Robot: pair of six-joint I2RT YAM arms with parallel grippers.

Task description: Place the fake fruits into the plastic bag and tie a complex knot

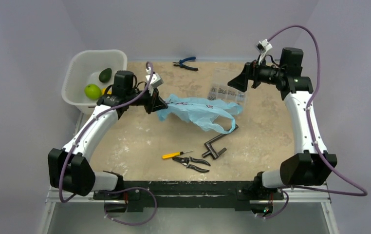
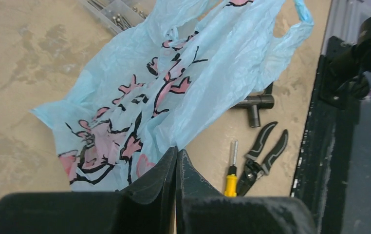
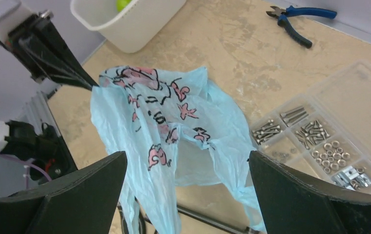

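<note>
Left wrist view, bottom centre: left gripper (image 2: 176,163) has its jaws pressed together on the plastic bag (image 2: 174,83) edge, likely anchoring it so the mouth can be opened. Mid-table the bag hangs crumpled, unknotted. Upper right in top view, right gripper (image 1: 237,83) gapes wide, holding nothing. Far upper left, fake fruits (image 1: 93,90) sit in white tub (image 1: 76,63), not yet bagged.

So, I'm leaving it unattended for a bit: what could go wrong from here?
The left gripper pinches only a thin edge of the plastic bag, so the film may slip or tear. The open right gripper holds nothing, so the bag hangs unopened. Its handle lies by the T-handle wrench and could snag.
</note>
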